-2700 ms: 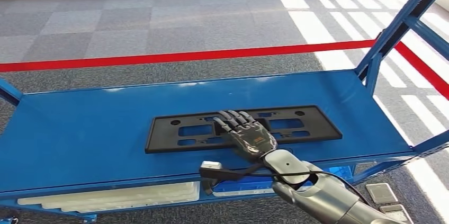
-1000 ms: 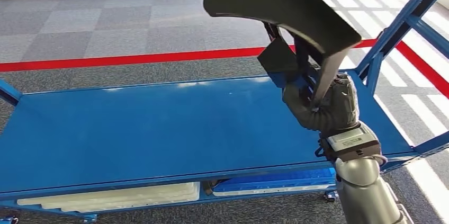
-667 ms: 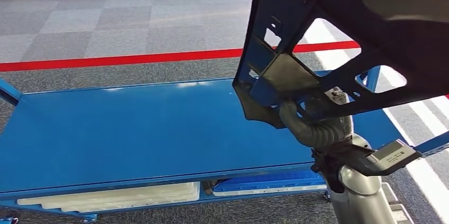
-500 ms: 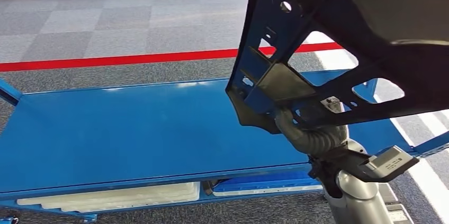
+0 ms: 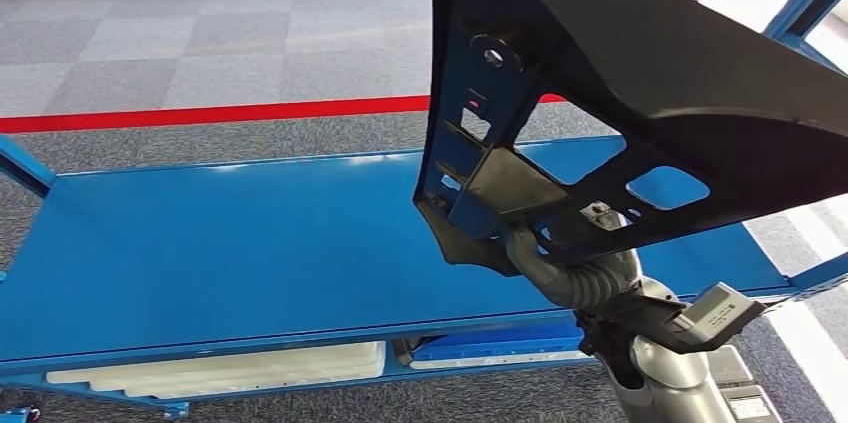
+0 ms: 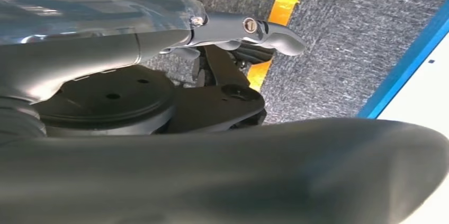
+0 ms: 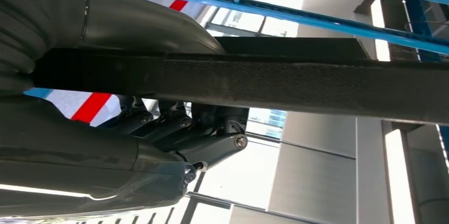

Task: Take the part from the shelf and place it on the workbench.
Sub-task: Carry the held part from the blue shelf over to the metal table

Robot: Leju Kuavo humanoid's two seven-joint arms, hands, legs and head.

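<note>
Right hand [image 5: 560,263] grips the black part [image 5: 640,73], raised above the blue shelf [image 5: 250,253]; grey carpet [image 5: 200,43] beyond.

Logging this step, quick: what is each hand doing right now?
Left hand: fingers extended, holding nothing.
Right hand: grips the black part, lifted above the blue shelf.
</note>
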